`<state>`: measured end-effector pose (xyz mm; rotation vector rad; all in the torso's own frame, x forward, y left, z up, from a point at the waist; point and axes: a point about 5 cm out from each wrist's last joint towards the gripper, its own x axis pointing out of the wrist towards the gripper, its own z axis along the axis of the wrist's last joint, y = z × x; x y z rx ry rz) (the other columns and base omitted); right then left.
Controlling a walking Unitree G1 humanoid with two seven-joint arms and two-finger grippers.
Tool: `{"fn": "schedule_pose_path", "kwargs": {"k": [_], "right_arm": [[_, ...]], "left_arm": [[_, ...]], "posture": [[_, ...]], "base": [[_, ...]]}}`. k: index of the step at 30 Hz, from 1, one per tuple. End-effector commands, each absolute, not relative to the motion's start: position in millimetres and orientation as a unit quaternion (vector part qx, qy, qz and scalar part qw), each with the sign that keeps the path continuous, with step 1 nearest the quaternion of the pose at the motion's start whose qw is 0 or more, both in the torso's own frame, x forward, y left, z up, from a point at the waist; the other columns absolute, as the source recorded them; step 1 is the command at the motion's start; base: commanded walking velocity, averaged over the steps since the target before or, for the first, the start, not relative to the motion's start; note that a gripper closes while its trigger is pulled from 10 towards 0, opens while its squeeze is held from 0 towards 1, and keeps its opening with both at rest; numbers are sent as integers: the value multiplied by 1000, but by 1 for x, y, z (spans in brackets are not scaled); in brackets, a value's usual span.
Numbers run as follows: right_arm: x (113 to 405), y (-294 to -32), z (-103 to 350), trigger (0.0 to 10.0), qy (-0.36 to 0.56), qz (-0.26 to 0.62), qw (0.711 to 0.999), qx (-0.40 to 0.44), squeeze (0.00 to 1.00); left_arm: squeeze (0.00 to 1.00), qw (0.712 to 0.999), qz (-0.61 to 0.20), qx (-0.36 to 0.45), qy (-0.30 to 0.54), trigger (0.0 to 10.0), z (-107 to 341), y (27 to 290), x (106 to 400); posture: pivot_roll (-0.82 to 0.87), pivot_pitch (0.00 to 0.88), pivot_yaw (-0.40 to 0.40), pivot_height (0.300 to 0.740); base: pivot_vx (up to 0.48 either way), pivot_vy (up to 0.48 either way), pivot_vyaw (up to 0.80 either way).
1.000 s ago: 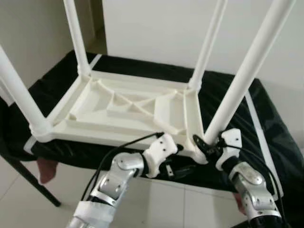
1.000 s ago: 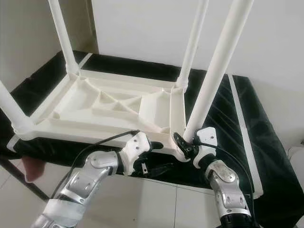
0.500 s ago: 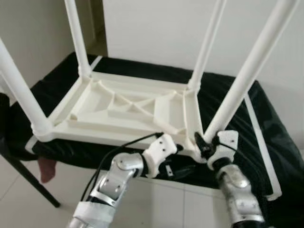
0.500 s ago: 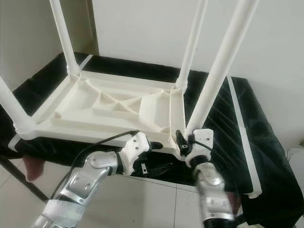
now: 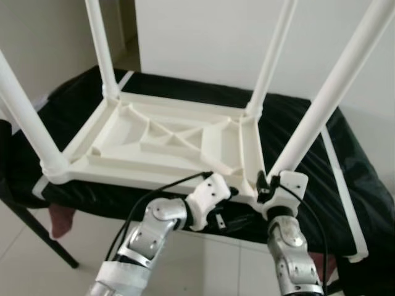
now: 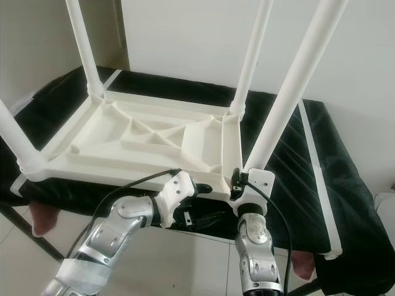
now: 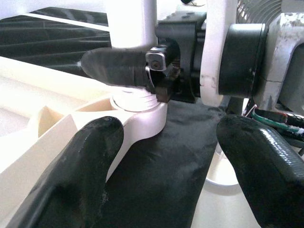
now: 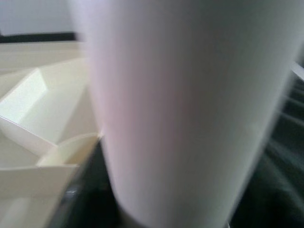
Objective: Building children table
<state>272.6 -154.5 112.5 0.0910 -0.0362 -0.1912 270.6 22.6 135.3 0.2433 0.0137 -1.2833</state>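
Note:
A white plastic children's table [image 5: 166, 139] lies upside down on a black-covered surface, with its legs pointing up. My right gripper [image 5: 266, 184] is at the base of the near right leg [image 5: 321, 111], shut on it where it meets the corner socket. In the left wrist view one of its black fingers [image 7: 118, 66] lies across that leg's base. The right wrist view has the leg [image 8: 190, 109] very close. My left gripper [image 7: 175, 166] is open just under the table's front edge beside the same corner, holding nothing.
The black cover [image 5: 349, 166] reaches well past the table on the right. Three other legs stand up: far left [image 5: 102, 43], far right [image 5: 271, 55] and near left [image 5: 21, 111]. A white wall is behind, and tiled floor [image 5: 55, 271] lies below.
My right forearm has swung left to stand almost straight under the corner, and the wrist has turned around the leg's base while staying on it. The left arm has not moved.

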Motion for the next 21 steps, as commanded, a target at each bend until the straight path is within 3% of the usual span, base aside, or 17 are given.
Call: {"fn": "schedule_pose_path", "kwargs": {"k": [1, 12, 13, 14, 18, 21], "right_arm": [[268, -157, 102, 10000, 9, -116, 992, 54, 1000], [270, -161, 112, 10000, -13, -92, 994, 56, 1000], [270, -163, 113, 10000, -16, -76, 995, 57, 949], [271, -166, 114, 10000, -18, -57, 997, 52, 31], [271, -170, 115, 10000, -22, -30, 998, 46, 0], [275, -180, 119, 10000, -23, 55, 998, 13, 0]], "left_arm": [[0, 805, -582, 112, 3, 10000, 138, 20, 273], [0, 805, -582, 113, 4, 10000, 137, 20, 273], [0, 806, -582, 113, 4, 10000, 137, 20, 273], [0, 806, -582, 114, 3, 10000, 137, 20, 273], [0, 805, -582, 114, 4, 10000, 137, 20, 273], [0, 805, -582, 115, 4, 10000, 137, 21, 273]], "posture": [[5, 0, -53, 740], [6, 0, -53, 740], [5, 0, -53, 740], [5, 0, -53, 740], [2, 0, -51, 740], [0, 0, -47, 740]], "base": [[0, 0, 0], [0, 0, 0], [0, 0, 0], [0, 0, 0], [0, 0, 0], [0, 0, 0]]}}
